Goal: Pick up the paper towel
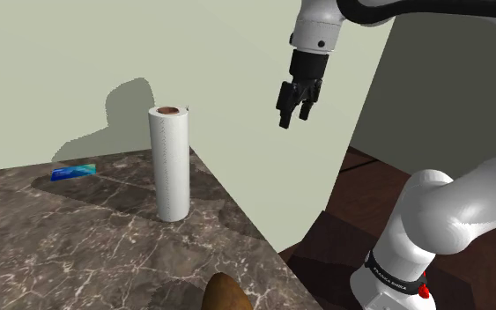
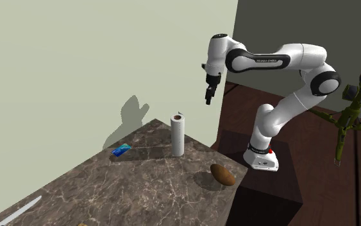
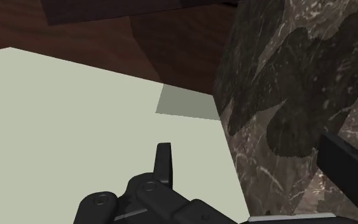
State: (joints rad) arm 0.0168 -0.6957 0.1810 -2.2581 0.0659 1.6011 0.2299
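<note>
We judge this the approach: our jaws hang wide, above and beside the roll (image 1: 169, 163); next, lower and straddle it.

A brown oval object (image 1: 226, 295) lying on the dark marbled stone counter (image 1: 78, 247) is cut off by the shoulder view's bottom edge. In the second exterior view, a long pale flat object (image 2: 18, 211) runs off the lower left edge. A small flat blue packet (image 2: 122, 150) is too small to identify.
</note>
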